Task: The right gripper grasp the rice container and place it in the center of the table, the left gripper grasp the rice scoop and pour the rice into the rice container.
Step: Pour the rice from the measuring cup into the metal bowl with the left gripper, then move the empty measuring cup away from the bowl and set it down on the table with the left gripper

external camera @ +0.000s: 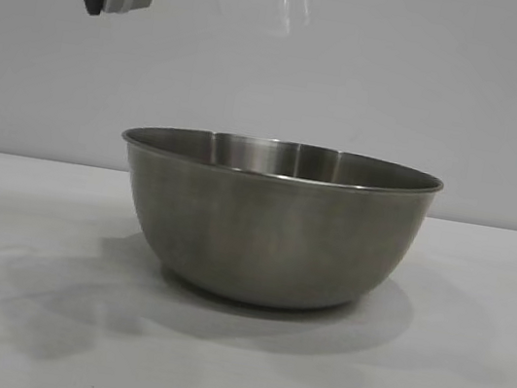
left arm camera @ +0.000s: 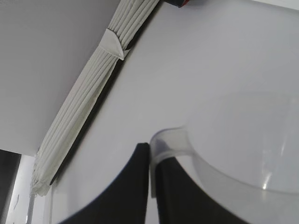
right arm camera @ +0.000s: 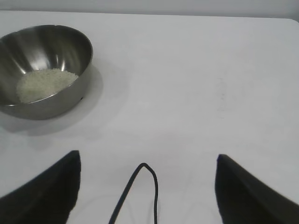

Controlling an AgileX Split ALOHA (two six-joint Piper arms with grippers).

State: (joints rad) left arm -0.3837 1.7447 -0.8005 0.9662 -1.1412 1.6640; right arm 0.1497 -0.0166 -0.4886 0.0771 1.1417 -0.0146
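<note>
Pour looked all but done: the left gripper (left arm camera: 152, 186), black fingers pinched tight on the handle tab of the small clear plastic rice scoop (left arm camera: 243, 154), held it w/ cup just beyond the fingertips, above the big brushed-steel rice container (external camera: 271, 226). Cream rice (right arm camera: 44, 84) lay heaped inside. Next, probably: right the scoop, withdraw. The right gripper (right arm camera: 147, 186) sat well back from the bowl, fingers spread, holding nothing.
</note>
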